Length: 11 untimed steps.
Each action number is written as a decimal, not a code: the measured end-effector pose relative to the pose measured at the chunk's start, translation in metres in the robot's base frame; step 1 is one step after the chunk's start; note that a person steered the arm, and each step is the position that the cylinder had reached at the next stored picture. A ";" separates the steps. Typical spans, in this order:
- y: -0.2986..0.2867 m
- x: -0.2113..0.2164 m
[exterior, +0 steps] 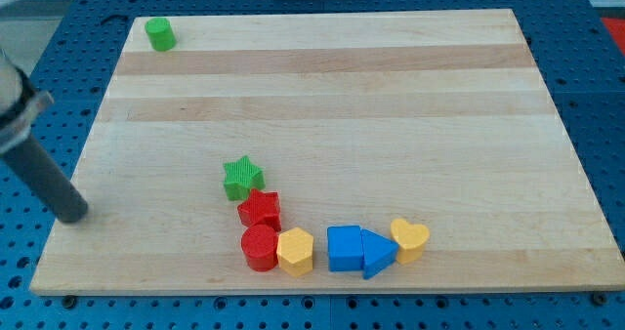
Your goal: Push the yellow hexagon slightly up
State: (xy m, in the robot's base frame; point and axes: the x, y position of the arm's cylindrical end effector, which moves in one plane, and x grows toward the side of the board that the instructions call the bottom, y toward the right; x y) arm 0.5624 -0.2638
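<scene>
My tip [74,214] sits at the board's [391,86] left edge, well apart from the yellow hexagon [295,251], which lies near the bottom edge, touching the red cylinder [260,247]; no jaws, just a rod

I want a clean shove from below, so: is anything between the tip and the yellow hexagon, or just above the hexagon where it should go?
My tip sits at the board's left edge. The red cylinder touches the yellow hexagon on its left, between the two. Directly above the hexagon nothing stands; the red star is up-left of it.
</scene>
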 end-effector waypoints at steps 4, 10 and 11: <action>0.082 0.056; 0.251 0.028; 0.199 0.006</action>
